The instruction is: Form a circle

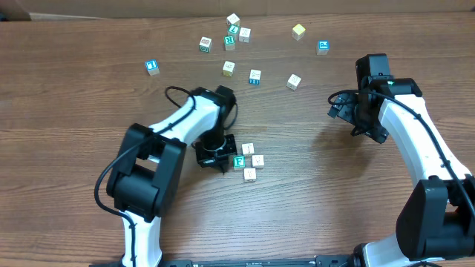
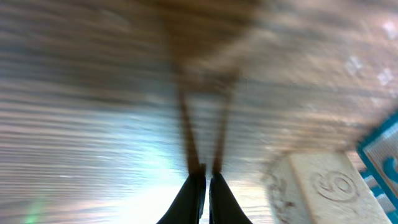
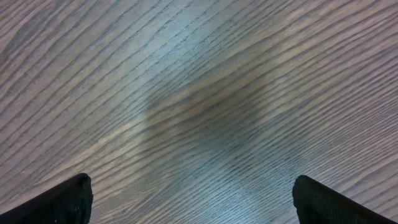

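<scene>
The circle [image 1: 250, 174] is a small huddle of several tiny cubes in the middle of the table, cream ones plus a green-faced cube [image 1: 239, 162] on its left side. My left gripper [image 1: 225, 166] is shut and empty, tips down on the wood just left of the green cube. In the left wrist view its closed fingers [image 2: 205, 177] touch the table, with a cream cube [image 2: 326, 186] close on the right and a teal edge [image 2: 380, 155] behind it. My right gripper [image 1: 338, 111] hangs open at the right, apart from any cube; its wrist view [image 3: 199, 200] shows bare wood.
Loose cubes lie scattered across the far half of the table: a blue one [image 1: 152, 67] at left, a group [image 1: 229, 42] in the middle, a yellow one [image 1: 298, 31], another blue one [image 1: 323, 47], and cream ones [image 1: 254, 76] [image 1: 294, 81] nearer.
</scene>
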Robot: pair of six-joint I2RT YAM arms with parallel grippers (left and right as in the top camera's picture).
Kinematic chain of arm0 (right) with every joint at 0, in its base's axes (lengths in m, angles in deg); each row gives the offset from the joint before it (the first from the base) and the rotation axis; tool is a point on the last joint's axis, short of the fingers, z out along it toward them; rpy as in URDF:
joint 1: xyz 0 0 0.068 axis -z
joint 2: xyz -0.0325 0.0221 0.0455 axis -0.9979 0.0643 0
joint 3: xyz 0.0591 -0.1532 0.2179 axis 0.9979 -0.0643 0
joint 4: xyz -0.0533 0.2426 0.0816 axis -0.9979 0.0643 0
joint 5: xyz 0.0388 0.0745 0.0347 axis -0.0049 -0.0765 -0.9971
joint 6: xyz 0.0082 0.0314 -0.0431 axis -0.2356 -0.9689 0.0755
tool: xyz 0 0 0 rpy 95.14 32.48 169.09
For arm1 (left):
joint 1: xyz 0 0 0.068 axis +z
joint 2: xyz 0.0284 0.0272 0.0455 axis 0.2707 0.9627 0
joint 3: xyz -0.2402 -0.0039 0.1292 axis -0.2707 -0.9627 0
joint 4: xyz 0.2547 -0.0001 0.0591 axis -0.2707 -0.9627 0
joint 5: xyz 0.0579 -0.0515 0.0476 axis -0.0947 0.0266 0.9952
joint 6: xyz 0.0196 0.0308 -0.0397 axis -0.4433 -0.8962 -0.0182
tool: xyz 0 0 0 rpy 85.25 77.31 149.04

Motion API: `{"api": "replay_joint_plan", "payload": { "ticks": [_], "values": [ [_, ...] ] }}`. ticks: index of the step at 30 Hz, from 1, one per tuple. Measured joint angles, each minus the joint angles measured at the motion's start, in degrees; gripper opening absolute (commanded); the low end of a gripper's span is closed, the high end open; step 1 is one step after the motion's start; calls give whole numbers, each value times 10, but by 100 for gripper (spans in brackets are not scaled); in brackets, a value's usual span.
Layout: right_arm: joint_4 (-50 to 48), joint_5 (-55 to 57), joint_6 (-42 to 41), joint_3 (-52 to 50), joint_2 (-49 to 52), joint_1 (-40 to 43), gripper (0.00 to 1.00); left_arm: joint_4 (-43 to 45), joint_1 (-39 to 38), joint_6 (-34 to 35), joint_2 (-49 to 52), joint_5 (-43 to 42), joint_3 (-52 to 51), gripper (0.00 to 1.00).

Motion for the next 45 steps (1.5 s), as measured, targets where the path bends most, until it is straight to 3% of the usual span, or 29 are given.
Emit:
{"api": "replay_joint_plan", "payload": {
  "ticks": [5, 12, 16, 17, 19, 45],
  "values": [
    [0, 0, 0, 0, 0, 0, 100, 0, 52, -2, 0, 5, 0, 7],
    [0, 0, 0, 0, 0, 0, 100, -2, 115, -4, -1, 17, 0, 26],
    [0, 0, 0, 0, 0, 0, 100, -4, 132, -3, -2, 30, 0, 49],
    [0, 0, 0, 0, 0, 0, 100, -4, 133, -4, -3, 33, 1, 59],
    [0, 0, 0, 0, 0, 0, 100, -3, 133, -4, -3, 41, 2, 100],
    [0, 0, 0, 0, 0, 0, 100, 33, 134, 2, -11, 81, 3, 100]
  ]
}}
